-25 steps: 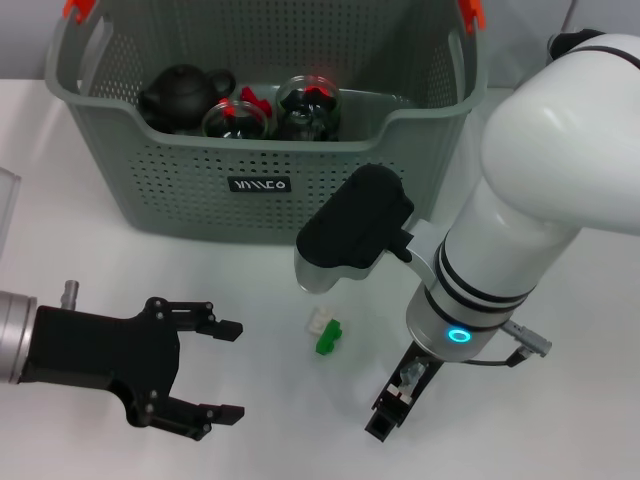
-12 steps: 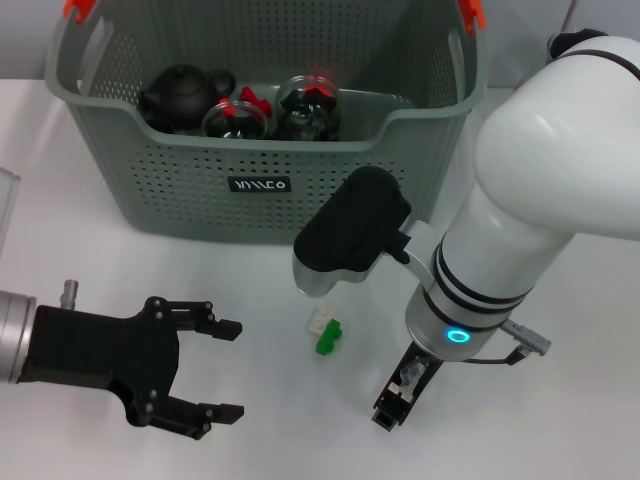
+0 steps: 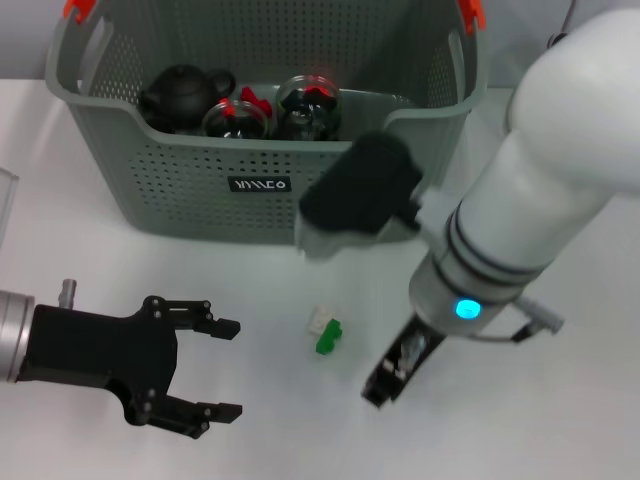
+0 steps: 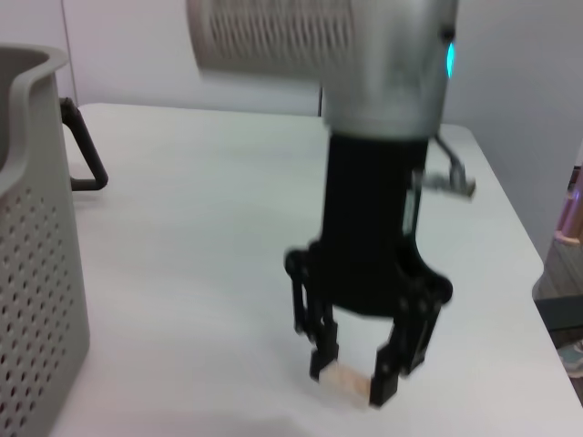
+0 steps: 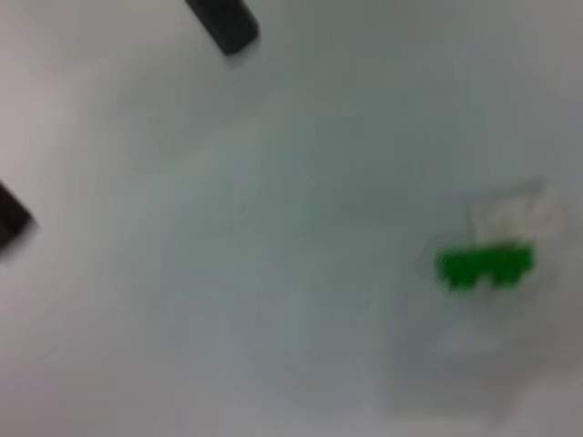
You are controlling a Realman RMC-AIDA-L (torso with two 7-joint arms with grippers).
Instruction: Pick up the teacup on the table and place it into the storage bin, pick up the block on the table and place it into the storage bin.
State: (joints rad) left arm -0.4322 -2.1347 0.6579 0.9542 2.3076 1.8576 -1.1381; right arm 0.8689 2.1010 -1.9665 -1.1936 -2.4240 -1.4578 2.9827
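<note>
Now, left claw (image 3: 222, 368): spread wide, empty, low over the table (image 3: 560, 420).
Block (image 3: 326, 333): green and white, lying on the table between both arms.
Right claw (image 3: 383, 376): clenched around a small pale piece (image 3: 312, 238), raised just before the storage bin (image 3: 260, 190).

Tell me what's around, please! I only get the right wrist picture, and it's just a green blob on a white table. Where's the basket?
Observer: The storage bin stands at the back of the table, beyond the green block.
Operator: Is my pincer holding anything?
Observer: Yes. In the left wrist view, the right pincer is shut on a small pale thing; I can't tell what it is.
Operator: And the other arm?
Observer: The left pincer is open, over the table to the block's left.
</note>
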